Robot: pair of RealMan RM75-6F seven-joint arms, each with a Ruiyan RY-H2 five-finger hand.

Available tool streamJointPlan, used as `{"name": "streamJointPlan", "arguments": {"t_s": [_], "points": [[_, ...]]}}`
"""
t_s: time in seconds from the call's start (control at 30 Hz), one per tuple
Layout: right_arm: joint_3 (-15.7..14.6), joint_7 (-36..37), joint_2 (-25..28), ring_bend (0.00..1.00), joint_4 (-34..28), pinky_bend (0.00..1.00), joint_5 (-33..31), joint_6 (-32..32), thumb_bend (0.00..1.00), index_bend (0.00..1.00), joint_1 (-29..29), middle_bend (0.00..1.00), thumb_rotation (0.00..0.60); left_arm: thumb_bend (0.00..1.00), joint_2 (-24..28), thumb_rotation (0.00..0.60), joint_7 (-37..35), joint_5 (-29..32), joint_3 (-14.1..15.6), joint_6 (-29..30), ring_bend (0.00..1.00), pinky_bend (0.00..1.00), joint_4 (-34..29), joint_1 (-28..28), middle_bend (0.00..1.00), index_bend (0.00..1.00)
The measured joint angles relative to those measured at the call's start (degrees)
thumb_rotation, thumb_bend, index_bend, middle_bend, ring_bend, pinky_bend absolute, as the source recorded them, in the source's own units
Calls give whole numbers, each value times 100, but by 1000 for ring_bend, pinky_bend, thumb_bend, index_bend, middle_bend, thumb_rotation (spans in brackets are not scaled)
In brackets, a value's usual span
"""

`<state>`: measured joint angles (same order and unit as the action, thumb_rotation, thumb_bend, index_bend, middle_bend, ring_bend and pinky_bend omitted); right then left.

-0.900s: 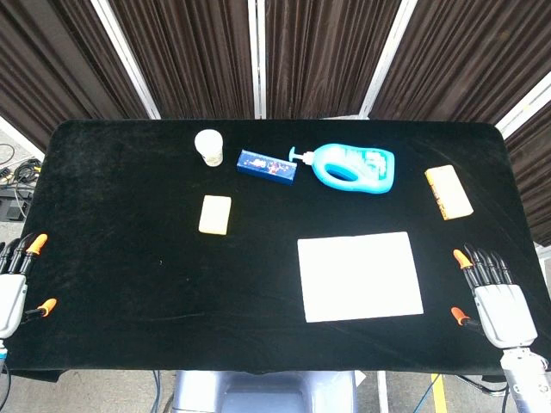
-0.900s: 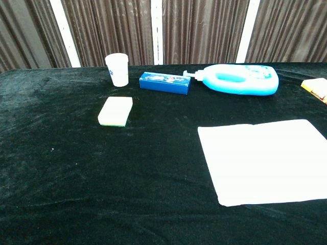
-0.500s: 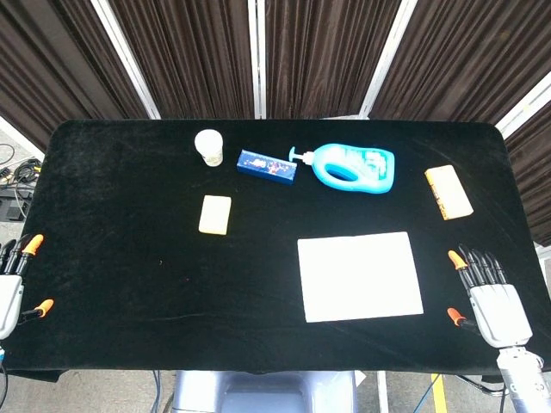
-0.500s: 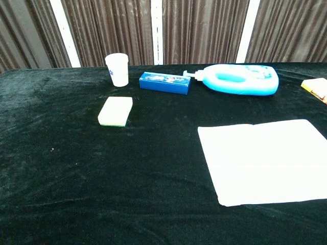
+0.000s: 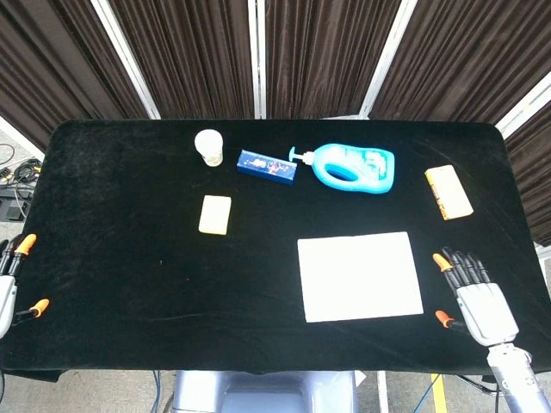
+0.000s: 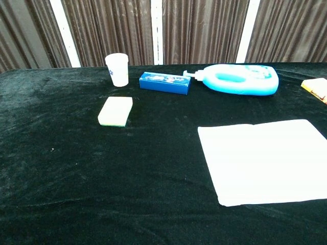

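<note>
In the head view my right hand (image 5: 475, 297) hovers at the table's front right, fingers spread and holding nothing, just right of a white cloth (image 5: 359, 275) (image 6: 265, 160). Only part of my left hand (image 5: 10, 280) shows at the left edge, fingers apart, empty, beside the front left corner of the table. Neither hand appears in the chest view. A yellow sponge (image 5: 215, 213) (image 6: 115, 111) lies left of centre.
Along the back stand a white cup (image 5: 208, 146) (image 6: 118, 69), a blue box (image 5: 267, 165) (image 6: 165, 82) and a cyan pump bottle (image 5: 353, 168) (image 6: 237, 79) on its side. An orange-yellow block (image 5: 448, 192) (image 6: 317, 87) lies at the right. Black cloth covers the table (image 5: 112, 198).
My right hand has drifted left and slightly forward, toward the white cloth. My left hand has barely moved. The objects have not moved.
</note>
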<state>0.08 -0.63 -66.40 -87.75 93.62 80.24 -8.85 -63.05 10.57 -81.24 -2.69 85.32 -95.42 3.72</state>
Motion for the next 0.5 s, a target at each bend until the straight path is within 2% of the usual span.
{"name": "streamJointPlan", "arguments": {"t_s": [0.23, 0.5], "points": [[-246, 829, -15, 0, 129, 0, 677, -436, 79, 0, -484, 0, 600, 138, -20, 600, 44, 78, -37, -8, 0, 0, 2, -2, 0, 0], [-537, 821, -243, 0, -108, 0, 936, -1090, 80, 0, -851, 0, 600, 138, -35, 600, 74, 110, -52, -28, 0, 0, 14, 6, 0, 0]]}}
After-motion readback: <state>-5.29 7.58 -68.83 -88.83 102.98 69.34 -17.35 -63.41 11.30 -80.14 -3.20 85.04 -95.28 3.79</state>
